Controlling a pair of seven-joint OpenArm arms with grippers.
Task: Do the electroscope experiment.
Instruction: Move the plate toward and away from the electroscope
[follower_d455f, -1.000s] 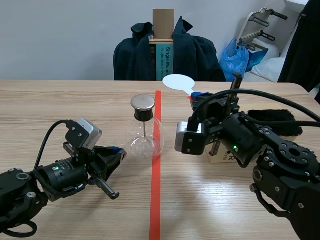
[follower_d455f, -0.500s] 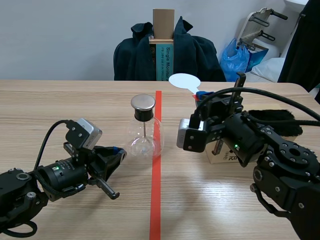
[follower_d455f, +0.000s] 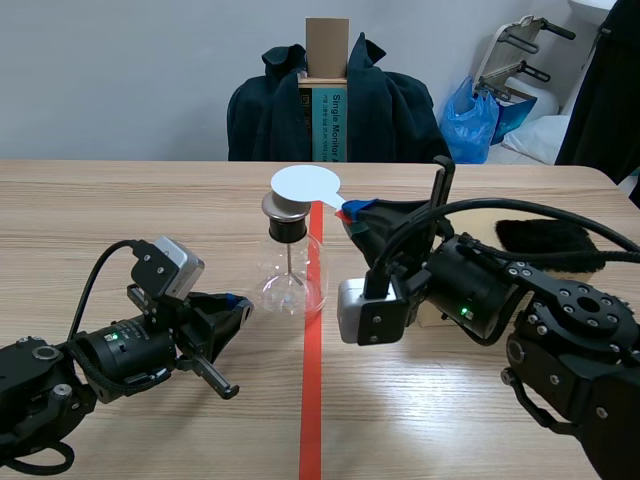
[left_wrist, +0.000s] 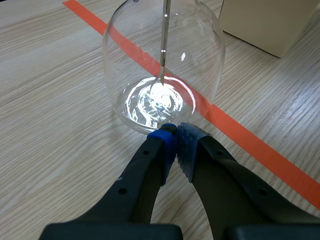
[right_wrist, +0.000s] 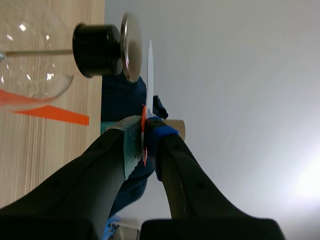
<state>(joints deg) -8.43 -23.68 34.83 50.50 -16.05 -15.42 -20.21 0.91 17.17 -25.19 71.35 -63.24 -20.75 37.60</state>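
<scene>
While the electroscope (follower_d455f: 290, 262) stands upright on the wooden table (follower_d455f: 110, 205), just on the left arm's side of the orange-red tape line (follower_d455f: 312, 400), its long axis runs straight up: round glass flask at the base, black stopper above it, flat metal cap (follower_d455f: 286, 205) on top, and 1 thin metal rod (left_wrist: 163, 45) hanging down the middle of the glass. The right gripper (follower_d455f: 357, 211) is raised beside the cap, its 2 fingers clamped on the short red handle of a white disc paddle (follower_d455f: 305, 184). The paddle's handle points from those fingers toward the electroscope, and its disc lies roughly flat over the cap. In the right wrist view the disc (right_wrist: 150, 75) shows edge-on ahead of the right gripper (right_wrist: 144, 132), parallel to the cap (right_wrist: 131, 47) and just beside it, with a thin gap seeming to show between them. The left gripper (follower_d455f: 238, 310) lies low on the table on the other side of the flask, its 2 fingers pressed together on nothing. In the left wrist view its blue pads (left_wrist: 167, 145) sit right at the foot of the glass (left_wrist: 160, 75); whether they touch it cannot be told. A pale cardboard box (left_wrist: 272, 22) stands beyond the tape line, behind the right arm, and a black furry cloth (follower_d455f: 545, 235) lies farther out on that side.
</scene>
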